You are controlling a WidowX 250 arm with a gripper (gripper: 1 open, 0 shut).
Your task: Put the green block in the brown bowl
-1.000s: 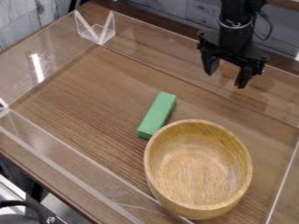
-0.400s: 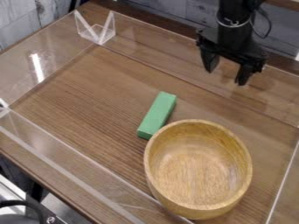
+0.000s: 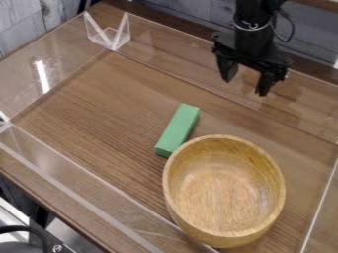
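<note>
Black claw at the far right of the wooden worktop, fingers spread wide, pointing steeply down, grasping nothing; dark fingertips apart from each other and clear of everything below

Green block flat on the wood near the middle, long axis running from near left to far right, well apart from the claw and nearer the camera than it; near end just beside the rim of the brown bowl, too close to tell whether touching

Bowl upright at the near right, wide and round, pale grain visible inside, thick rim, nothing in it; much wider than the block is long

Clear plastic walls around the wooden surface, faint glare along the left and near edges; small folded piece of clear plastic standing at the far left corner, well away from block, bowl and claw

Arm rising from the claw toward the top edge, dark, partly cut off by the frame; grey wall behind it
</note>
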